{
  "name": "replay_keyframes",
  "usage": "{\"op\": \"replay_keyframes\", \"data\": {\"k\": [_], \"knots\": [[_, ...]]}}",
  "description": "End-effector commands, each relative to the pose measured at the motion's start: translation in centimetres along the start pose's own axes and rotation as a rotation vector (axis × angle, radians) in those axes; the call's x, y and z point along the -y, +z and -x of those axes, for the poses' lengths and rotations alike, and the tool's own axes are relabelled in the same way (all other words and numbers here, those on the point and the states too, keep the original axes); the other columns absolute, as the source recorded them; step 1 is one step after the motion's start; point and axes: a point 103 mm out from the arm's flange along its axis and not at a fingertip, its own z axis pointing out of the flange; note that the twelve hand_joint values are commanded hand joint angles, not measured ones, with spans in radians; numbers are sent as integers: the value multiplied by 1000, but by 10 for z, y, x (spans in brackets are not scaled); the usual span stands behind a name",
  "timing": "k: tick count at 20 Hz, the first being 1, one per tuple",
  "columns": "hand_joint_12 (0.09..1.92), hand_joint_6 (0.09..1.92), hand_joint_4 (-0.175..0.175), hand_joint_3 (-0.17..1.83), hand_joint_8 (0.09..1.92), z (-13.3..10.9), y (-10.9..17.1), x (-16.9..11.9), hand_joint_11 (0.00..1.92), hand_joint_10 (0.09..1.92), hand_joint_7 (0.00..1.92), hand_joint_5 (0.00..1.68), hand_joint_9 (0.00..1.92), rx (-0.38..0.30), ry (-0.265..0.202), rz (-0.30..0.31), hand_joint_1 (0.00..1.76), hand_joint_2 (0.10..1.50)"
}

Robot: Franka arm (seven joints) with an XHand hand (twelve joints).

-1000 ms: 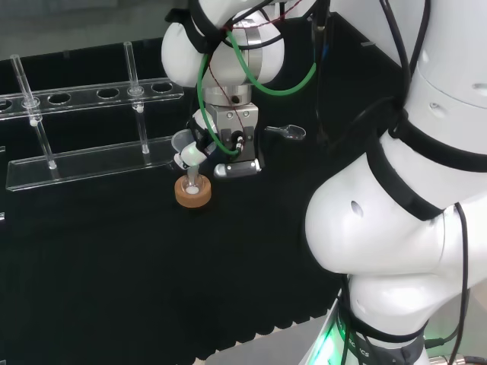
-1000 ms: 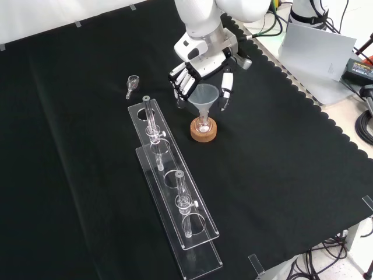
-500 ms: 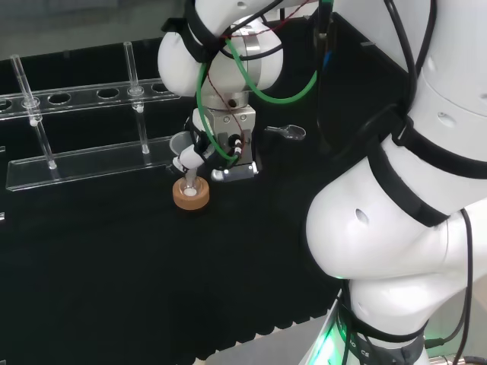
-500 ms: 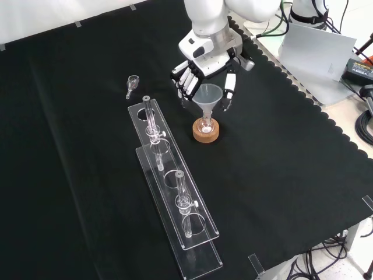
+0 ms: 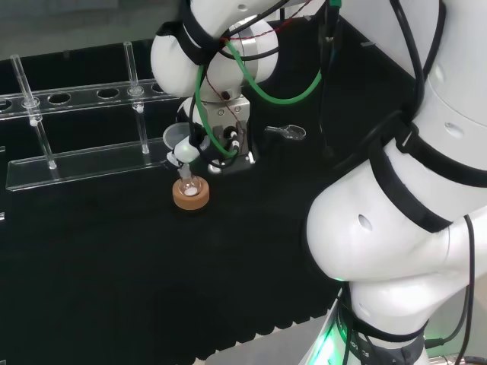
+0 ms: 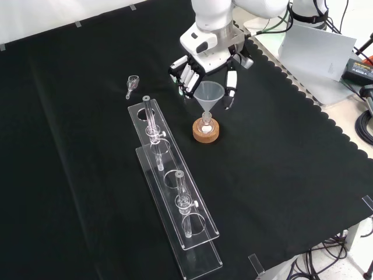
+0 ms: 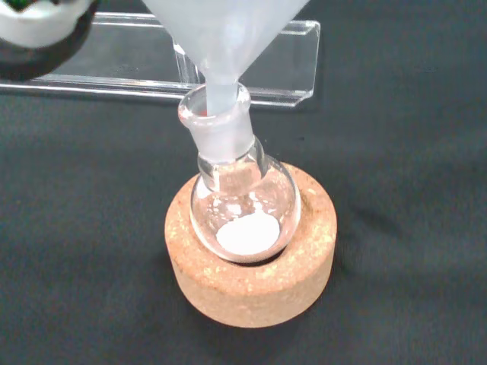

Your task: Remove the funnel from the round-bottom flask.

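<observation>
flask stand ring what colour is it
Light tan cork, speckled. The stand under the round-bottom flask shows best in the wrist view.

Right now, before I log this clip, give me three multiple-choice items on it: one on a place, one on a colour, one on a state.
1. Where does the flask sit?
A. in a cork ring
B. in the rack
C. bare on the cloth

2. What colour is the powder in the flask?
A. blue
B. white
C. red

3. How does the funnel stand?
A. lying on the cloth
B. upside down in the rack
C. stem in the flask's neck, hand around its cone

Key: 1 A, the wrist view shows the flask seated in the cork ring. 2 B, the heap at the bottom is white. 3 C, the stem enters the neck in the wrist view, and fingers flank the cone in the front view.
</observation>
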Motion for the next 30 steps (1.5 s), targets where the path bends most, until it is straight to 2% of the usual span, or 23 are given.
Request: {"op": "replay_keyframes", "data": {"k": [1, 18, 30], "knots": [[1603, 612, 158, 387, 513, -4, -13, 0, 0, 400, 1145, 898, 810, 54, -51, -4, 838, 622], [1595, 622, 175, 457, 501, 0, -62, 7, 0, 372, 1176, 940, 832, 99, -87, 40, 839, 594], [1592, 624, 175, 475, 499, 4, -121, 13, 0, 368, 1201, 971, 839, 149, -130, 88, 839, 587]]}}
